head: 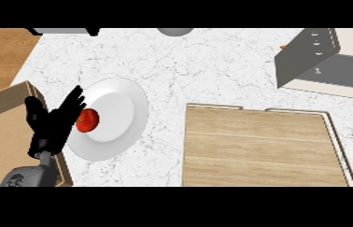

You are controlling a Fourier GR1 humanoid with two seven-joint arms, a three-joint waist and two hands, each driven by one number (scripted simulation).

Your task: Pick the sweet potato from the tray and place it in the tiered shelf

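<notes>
The wooden tray (pixel 262 146) lies at the lower right of the marble counter with nothing showing on it. The grey tiered shelf (pixel 303 58) stands at the upper right. A small orange bit (pixel 284 46) peeks out at the shelf's left edge; I cannot tell what it is. No sweet potato is plainly in sight. My left hand (pixel 48 128) rests open at the left, fingers straight and pointing up-right over the left rim of a white plate (pixel 121 104). My right hand does not show.
A red round fruit (pixel 88 120) sits on the white plate, right beside my left fingertips. A tan open box lies under my left forearm at the left edge. A grey round object (pixel 175 31) is at the top centre.
</notes>
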